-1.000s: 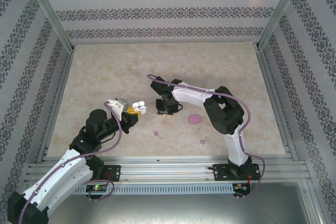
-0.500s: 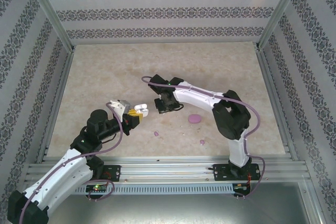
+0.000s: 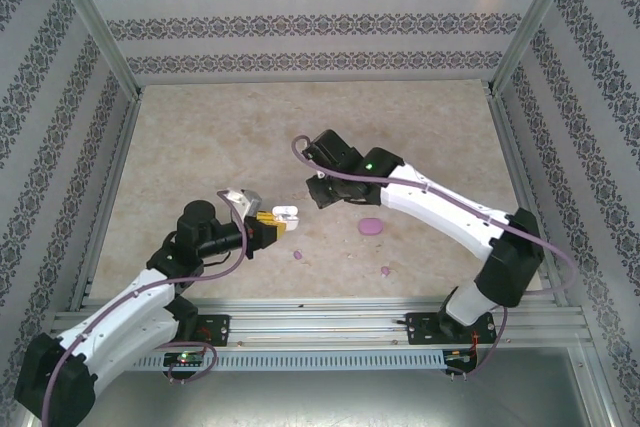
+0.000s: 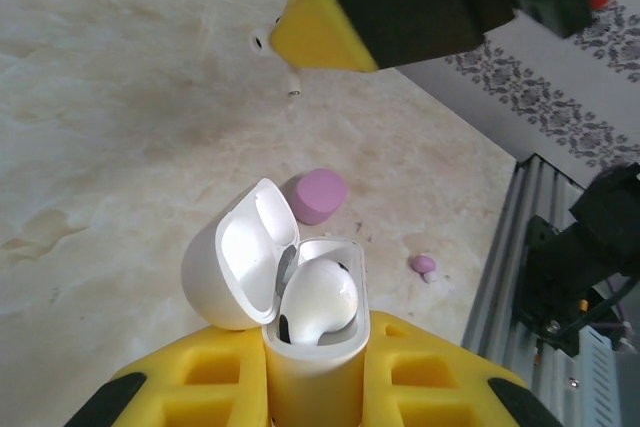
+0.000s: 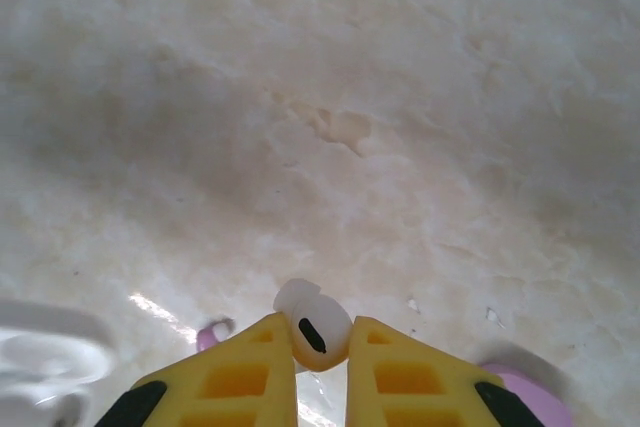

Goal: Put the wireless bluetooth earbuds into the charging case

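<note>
My left gripper (image 3: 264,228) is shut on the open white charging case (image 4: 312,347), held upright with its lid (image 4: 232,259) tipped back. One white earbud (image 4: 320,297) sits in the case. My right gripper (image 3: 318,193) hovers just up and right of the case, shut on a second white earbud (image 5: 318,332), which also shows under its yellow finger (image 4: 330,17) as a white earbud (image 4: 272,47). Two lilac earbuds (image 3: 297,254) (image 3: 386,270) lie loose on the table.
A closed lilac case (image 3: 371,226) lies on the marble tabletop (image 3: 200,147) right of both grippers, also seen as the lilac case (image 4: 318,194). Aluminium rails (image 3: 320,322) run along the near edge, and patterned walls enclose the table.
The left gripper has carried the white case right, toward the centre. The right arm has stretched out and its elbow has swung right, with the gripper still holding the white earbud near the case.
</note>
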Available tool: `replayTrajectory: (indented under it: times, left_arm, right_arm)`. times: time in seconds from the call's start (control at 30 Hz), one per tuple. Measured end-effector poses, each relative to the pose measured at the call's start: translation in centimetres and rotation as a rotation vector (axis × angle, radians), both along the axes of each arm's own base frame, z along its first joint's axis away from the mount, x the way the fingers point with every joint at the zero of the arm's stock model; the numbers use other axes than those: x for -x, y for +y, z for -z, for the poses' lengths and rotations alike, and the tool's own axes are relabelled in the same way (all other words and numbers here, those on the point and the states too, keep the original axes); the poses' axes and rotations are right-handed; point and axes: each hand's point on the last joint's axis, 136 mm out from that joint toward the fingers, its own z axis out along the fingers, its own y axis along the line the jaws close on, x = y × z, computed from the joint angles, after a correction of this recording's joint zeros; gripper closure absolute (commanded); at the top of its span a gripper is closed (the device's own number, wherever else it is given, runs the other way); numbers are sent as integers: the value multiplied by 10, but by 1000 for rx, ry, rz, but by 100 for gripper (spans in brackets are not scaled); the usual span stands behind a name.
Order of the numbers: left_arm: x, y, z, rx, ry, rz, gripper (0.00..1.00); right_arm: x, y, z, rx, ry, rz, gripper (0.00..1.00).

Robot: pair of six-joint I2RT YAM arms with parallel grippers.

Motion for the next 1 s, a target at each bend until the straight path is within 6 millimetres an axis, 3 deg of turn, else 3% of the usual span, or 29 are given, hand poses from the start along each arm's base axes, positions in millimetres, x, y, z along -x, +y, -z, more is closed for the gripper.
replayTrajectory:
  times: [0.17, 0.3, 1.0]
  left_arm:
    - [-4, -11, -16, 42, -21, 50, 100]
    - [-6, -14, -26, 68, -47, 64, 100]
    - [-13, -14, -34, 90, -68, 33, 100]
  right_arm:
    - [23, 18, -25, -51, -84, -109, 86]
    - [31, 26, -37, -75, -122, -158, 86]
    - [41, 31, -31, -53, -139, -209, 86]
